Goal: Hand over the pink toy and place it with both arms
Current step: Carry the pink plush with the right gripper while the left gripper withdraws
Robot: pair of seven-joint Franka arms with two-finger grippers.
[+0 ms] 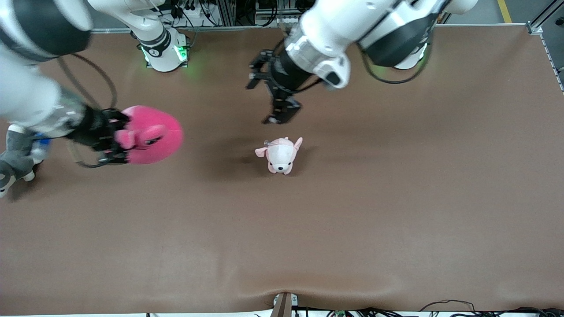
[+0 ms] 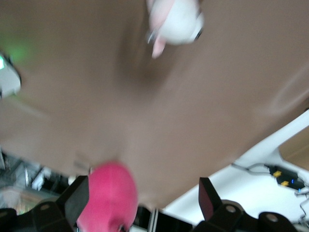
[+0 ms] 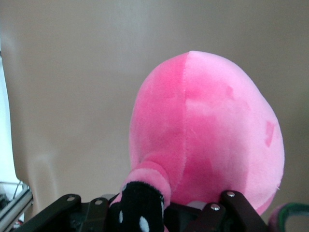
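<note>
The right gripper (image 1: 118, 140) is clamped on the pink toy (image 1: 152, 134) at its stalk-eye end, holding it in the air over the right arm's end of the table (image 1: 352, 229). The toy's rounded body hangs down from the fingers toward the table, its long axis roughly upright. The left gripper (image 1: 268, 102) hangs with jaws wide apart and nothing between them, above the puppy plush (image 1: 280, 155).

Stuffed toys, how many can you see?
3. The pink toy is held up in the right gripper. The puppy stands mid-table, under the open left gripper. A grey plush sits at the right arm's end, partly hidden.
</note>
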